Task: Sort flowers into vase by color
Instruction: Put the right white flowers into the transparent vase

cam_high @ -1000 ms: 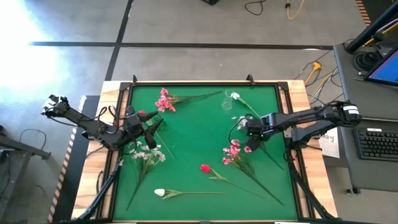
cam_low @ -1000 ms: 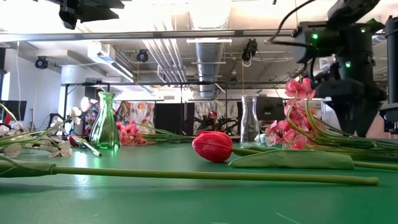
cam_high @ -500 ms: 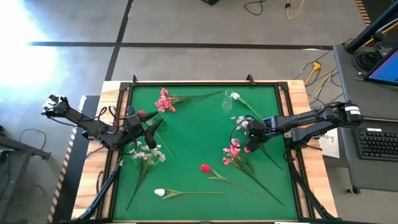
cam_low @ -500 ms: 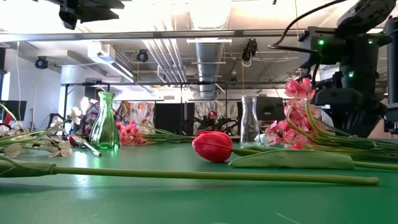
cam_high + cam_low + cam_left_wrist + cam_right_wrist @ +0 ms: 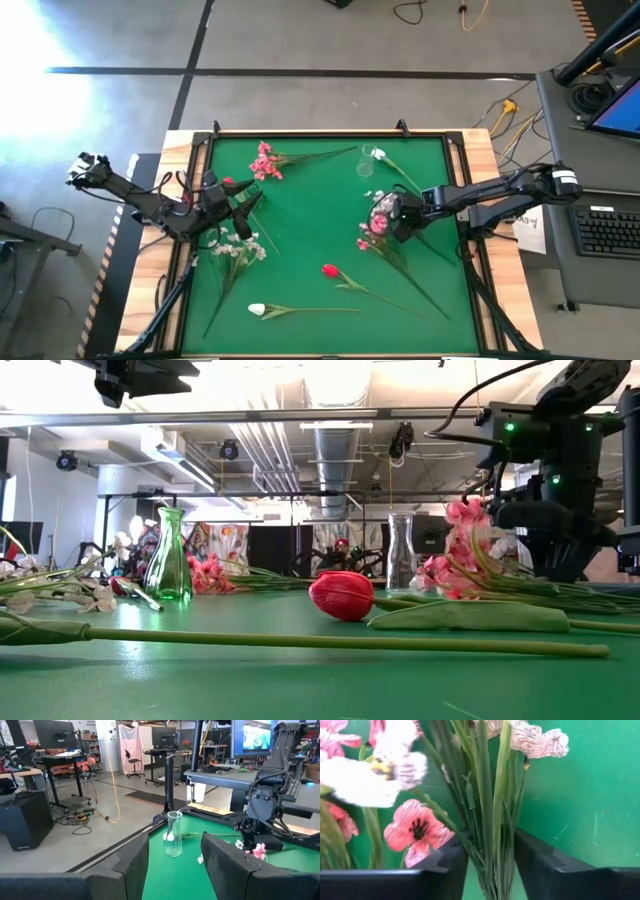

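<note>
Pink flower stems point(image 5: 487, 815) sit clamped between the right end effector's point(image 5: 393, 222) fingers point(image 5: 555, 865).

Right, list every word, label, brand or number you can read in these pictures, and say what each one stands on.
No text can be read anywhere.
Monitor screens in the room behind the table: content too blurred to read.
Paper sheet beside the table's right edge: any print is too small to read.
Keyboard at the right: key legends too small to read.
</note>
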`<control>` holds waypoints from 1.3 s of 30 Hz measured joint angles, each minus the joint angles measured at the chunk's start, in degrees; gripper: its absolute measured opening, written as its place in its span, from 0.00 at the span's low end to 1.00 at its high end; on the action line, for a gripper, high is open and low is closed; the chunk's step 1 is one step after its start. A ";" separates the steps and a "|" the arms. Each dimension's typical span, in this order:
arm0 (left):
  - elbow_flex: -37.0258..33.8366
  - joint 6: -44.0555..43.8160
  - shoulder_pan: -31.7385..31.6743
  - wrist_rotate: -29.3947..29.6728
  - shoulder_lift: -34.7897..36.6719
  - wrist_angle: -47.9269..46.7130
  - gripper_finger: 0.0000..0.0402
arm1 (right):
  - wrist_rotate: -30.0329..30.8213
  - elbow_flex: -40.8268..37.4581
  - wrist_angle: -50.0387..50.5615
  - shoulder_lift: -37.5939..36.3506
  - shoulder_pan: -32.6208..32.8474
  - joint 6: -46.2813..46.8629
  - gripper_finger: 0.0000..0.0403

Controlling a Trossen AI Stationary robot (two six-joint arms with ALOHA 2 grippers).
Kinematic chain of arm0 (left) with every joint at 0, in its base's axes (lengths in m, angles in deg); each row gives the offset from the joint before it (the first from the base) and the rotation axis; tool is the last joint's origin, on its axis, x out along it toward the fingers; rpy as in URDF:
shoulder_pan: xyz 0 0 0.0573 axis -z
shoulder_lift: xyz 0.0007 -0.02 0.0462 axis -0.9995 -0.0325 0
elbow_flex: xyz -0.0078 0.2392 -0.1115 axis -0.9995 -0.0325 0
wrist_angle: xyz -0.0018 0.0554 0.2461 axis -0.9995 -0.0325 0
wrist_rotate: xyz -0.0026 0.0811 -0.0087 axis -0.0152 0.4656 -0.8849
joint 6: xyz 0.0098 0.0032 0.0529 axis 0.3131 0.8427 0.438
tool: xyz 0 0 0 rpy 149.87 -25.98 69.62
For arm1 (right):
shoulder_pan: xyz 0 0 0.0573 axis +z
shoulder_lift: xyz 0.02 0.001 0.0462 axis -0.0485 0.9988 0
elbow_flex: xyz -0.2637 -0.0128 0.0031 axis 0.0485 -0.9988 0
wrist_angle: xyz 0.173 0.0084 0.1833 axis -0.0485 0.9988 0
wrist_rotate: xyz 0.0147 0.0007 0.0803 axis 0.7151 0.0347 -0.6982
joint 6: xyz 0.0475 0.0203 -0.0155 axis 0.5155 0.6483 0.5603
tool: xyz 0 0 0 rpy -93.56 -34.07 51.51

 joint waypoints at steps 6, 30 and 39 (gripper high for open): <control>0.00 0.00 0.00 0.00 0.00 -0.38 0.42 | -1.11 0.04 0.30 -0.01 0.01 0.08 0.20; 0.00 0.00 -0.01 0.04 -0.01 -0.35 0.42 | -2.86 0.11 7.07 -1.51 0.01 0.09 0.33; 0.00 0.00 -0.01 0.04 -0.01 -0.33 0.42 | -4.90 0.11 10.18 -1.51 0.01 -0.35 0.54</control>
